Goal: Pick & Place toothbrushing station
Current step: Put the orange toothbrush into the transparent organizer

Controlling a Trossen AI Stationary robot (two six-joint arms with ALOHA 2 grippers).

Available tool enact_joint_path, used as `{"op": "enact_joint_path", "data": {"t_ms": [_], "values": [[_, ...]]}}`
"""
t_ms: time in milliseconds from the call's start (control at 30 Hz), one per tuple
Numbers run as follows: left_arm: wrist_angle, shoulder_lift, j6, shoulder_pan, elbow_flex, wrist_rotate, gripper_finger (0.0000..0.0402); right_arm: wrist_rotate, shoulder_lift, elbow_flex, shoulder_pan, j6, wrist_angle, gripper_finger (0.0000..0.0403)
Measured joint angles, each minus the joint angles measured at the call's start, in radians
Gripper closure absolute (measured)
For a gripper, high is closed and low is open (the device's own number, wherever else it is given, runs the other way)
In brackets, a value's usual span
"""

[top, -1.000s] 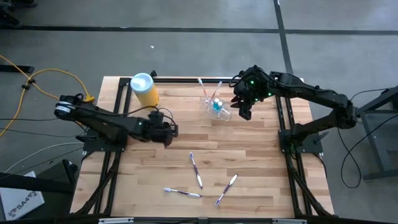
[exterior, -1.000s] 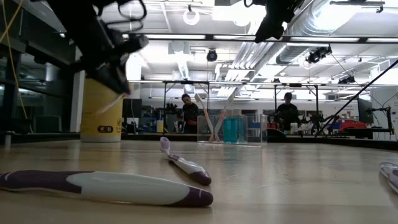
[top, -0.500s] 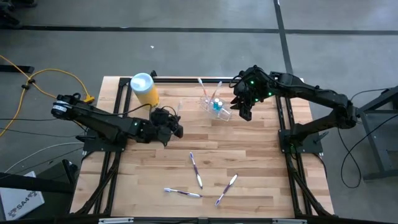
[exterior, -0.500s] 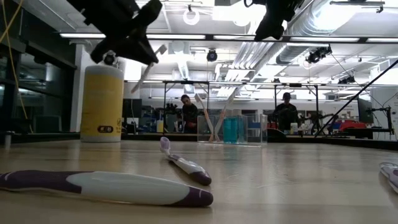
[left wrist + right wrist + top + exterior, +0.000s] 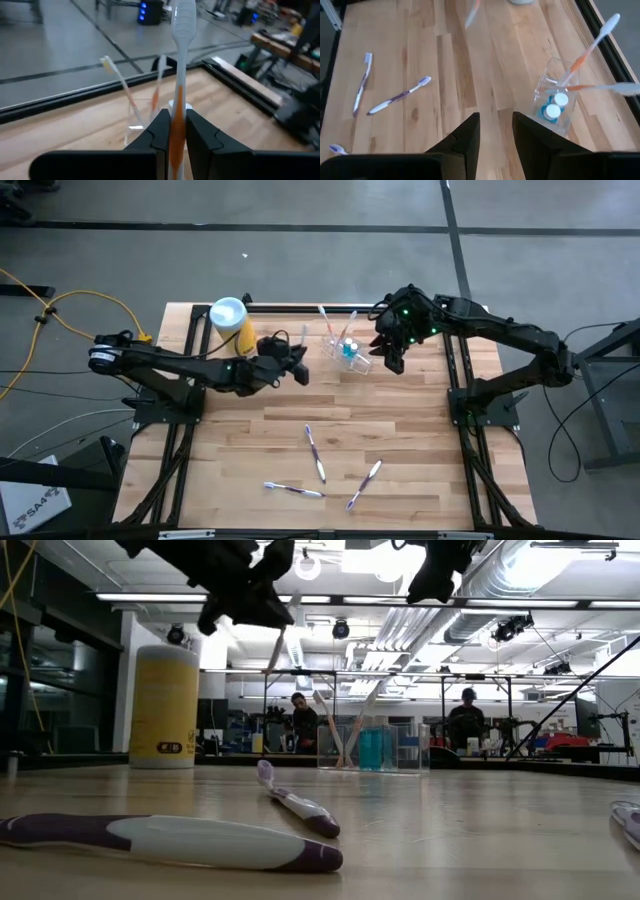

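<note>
One small clear plastic holder cup (image 5: 345, 350) stands at the far side of the wooden slatted table (image 5: 400, 440), with two orange-and-white toothbrushes (image 5: 592, 44) leaning out of it and two white-capped tubes (image 5: 553, 111) inside. It sits just beside the right gripper (image 5: 391, 358), which hovers above the table on the cup's right with its dark fingers (image 5: 465, 137) spread apart and nothing between them.

To the cup's left, raised off the table, the left gripper (image 5: 295, 365) is clenched on a white toothbrush with an orange handle (image 5: 179, 75). In the left wrist view this brush stands upright between the two fingers (image 5: 200, 137), head up, with the cup ahead of the gripper. In the low view the brush hangs slanting below the gripper (image 5: 245, 585), clear of the tabletop.

Behind and left of the left gripper stands a tall yellow canister with a pale blue lid (image 5: 231, 323). Three purple-and-white toothbrushes (image 5: 315, 452) lie flat at the near side of the table, well apart from both grippers. Two people (image 5: 303, 720) are seen in the room beyond the table.
</note>
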Motion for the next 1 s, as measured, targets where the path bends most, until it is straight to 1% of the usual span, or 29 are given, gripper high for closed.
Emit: {"op": "enact_joint_path", "data": {"t_ms": [167,200,400,467,567,700,833,1000], "values": [[0.119,0.008,0.122,-0.006,-0.001,0.081,0.0372,-0.158,0.000,0.000,0.005,-0.001,0.073,0.0295],[0.156,0.008,0.159,-0.011,-0.001,0.111,0.0372,-0.181,0.000,0.000,0.010,-0.002,0.087,0.0295],[0.320,0.007,0.286,-0.036,-0.001,0.253,0.0372,-0.191,0.000,0.000,0.062,-0.027,0.148,0.0295],[0.367,0.007,0.316,-0.041,-0.001,0.316,0.0372,-0.190,0.000,0.000,0.085,-0.035,0.167,0.0295],[0.423,0.007,0.336,-0.041,-0.001,0.428,0.0372,-0.191,0.000,0.000,0.119,-0.053,0.212,0.0295],[0.474,0.007,0.357,-0.041,-0.001,0.537,0.0372,-0.195,0.000,0.000,0.165,-0.081,0.284,0.0295],[0.517,0.007,0.388,-0.040,-0.001,0.693,0.0372,-0.203,0.000,0.000,0.208,-0.117,0.336,0.0295],[0.570,0.007,0.416,-0.040,-0.001,0.911,0.0372,-0.288,0.000,0.000,0.245,-0.142,0.406,0.0295]]}}
